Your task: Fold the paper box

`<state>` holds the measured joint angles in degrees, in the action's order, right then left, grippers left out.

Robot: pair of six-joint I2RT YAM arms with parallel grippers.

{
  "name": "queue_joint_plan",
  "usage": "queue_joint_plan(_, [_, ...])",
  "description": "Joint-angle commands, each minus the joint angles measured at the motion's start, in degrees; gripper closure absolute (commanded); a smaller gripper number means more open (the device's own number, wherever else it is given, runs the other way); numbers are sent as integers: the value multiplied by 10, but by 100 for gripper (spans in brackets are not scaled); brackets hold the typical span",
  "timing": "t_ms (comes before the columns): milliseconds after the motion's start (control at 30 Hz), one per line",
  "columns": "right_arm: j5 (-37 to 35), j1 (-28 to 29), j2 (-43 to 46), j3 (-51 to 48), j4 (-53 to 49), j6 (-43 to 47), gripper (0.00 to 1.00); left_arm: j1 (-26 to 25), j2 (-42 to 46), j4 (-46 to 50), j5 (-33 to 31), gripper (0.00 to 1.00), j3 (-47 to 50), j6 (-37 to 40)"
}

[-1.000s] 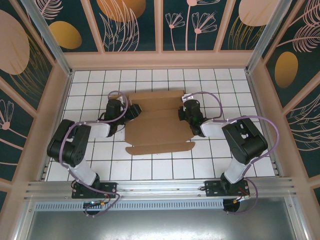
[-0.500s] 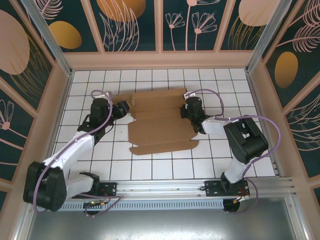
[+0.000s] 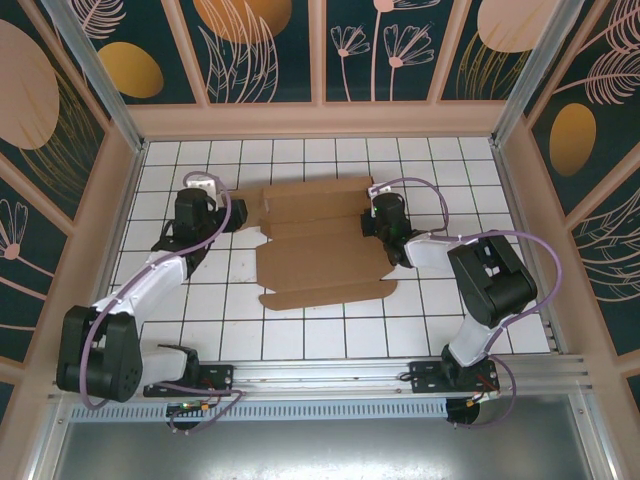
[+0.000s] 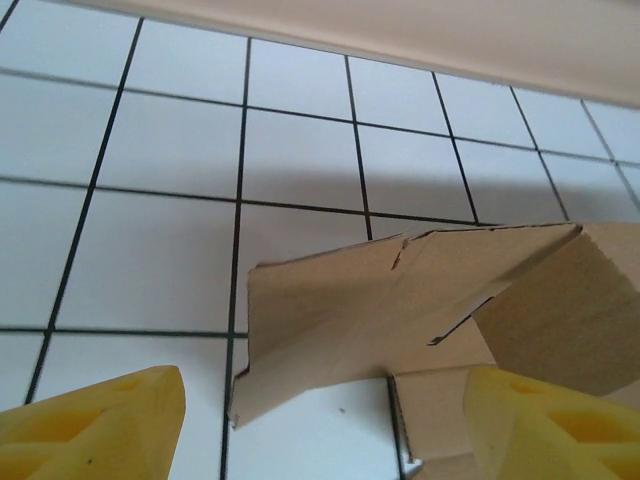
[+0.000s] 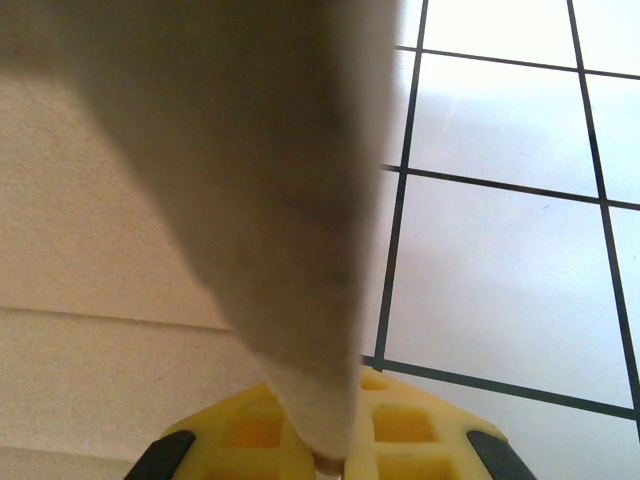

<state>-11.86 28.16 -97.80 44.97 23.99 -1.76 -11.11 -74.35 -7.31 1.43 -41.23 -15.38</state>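
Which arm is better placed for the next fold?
Right, probably: the right hand is shut on a raised flap of the paper box; the left hand is open, gripping nothing.

the left gripper (image 4: 325,388) has backed off the left edge of the paper box (image 3: 325,262) toward the upper left of the frame and spread its jaws wider, its arm now stretched out long, while the cardboard has slid slightly rightward.
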Motion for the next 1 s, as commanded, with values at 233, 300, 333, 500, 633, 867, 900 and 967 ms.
queue_joint_plan(233, [26, -13, 4, -4, 0, 5, 93, 44, -31, -109, 72, 28, 32, 160])
queue_joint_plan(300, [28, -13, 4, -3, 1, 5, 93, 45, -37, -128, 90, 30, 43, 167])
queue_joint_plan(333, [29, -14, 4, -3, 1, 5, 93, 45, -39, -138, 97, 30, 47, 167])
queue_joint_plan(500, [32, -17, 4, -2, -1, 4, 93, 46, -67, -160, 123, 33, 52, 167])
queue_joint_plan(633, [31, -18, 4, -4, 0, 3, 93, 46, -87, -145, 135, 44, 41, 168])
queue_joint_plan(867, [33, -18, 3, -2, -2, 0, 93, 46, -85, -135, 119, 78, 32, 153])
queue_joint_plan(900, [34, -18, 2, -2, -2, -1, 93, 46, -83, -133, 116, 81, 32, 147])
queue_joint_plan(967, [35, -17, 3, -2, -2, -2, 93, 45, -78, -134, 111, 83, 33, 128])
